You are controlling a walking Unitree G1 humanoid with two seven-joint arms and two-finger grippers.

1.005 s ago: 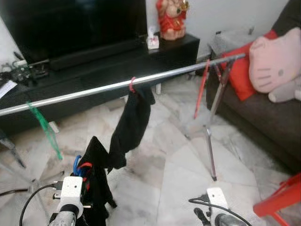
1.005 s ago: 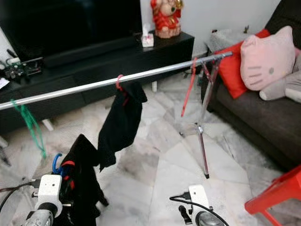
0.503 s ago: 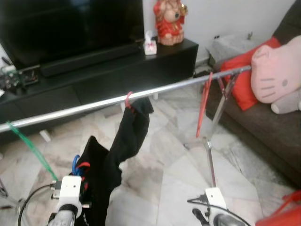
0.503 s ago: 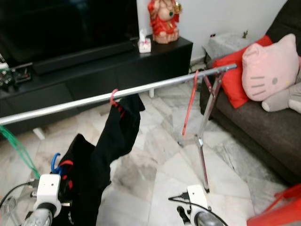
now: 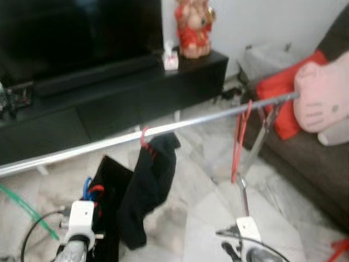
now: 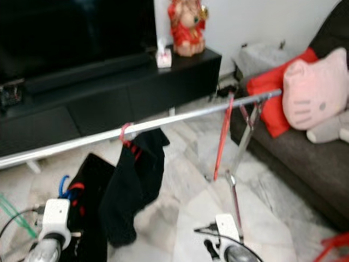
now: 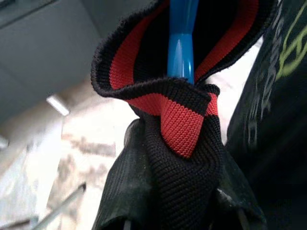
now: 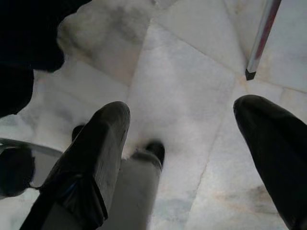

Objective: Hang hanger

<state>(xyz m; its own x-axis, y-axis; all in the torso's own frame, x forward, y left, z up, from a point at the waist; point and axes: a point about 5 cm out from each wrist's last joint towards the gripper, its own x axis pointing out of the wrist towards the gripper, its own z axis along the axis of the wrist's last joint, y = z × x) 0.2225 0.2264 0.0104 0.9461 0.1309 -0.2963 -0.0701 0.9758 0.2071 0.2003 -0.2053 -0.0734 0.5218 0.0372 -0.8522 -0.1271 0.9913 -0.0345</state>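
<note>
Both eye views are blurring, smearing the statue (image 5: 193, 27) and the pillow (image 5: 324, 95) into soft shapes. The rail (image 5: 163, 131) is running off the left edge. The shirt (image 7: 182, 158) is hiding the left gripper's fingers and most of the blue hanger (image 7: 181, 43). A red thing (image 5: 341, 248) is being cropped at the near right corner.

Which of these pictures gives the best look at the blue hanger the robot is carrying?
The left wrist view: the blue hanger sits close up, running through the red-striped collar of a black garment. In the two eye views it shows as a small blue hook above the left arm, mostly wrapped in the garment.
</note>
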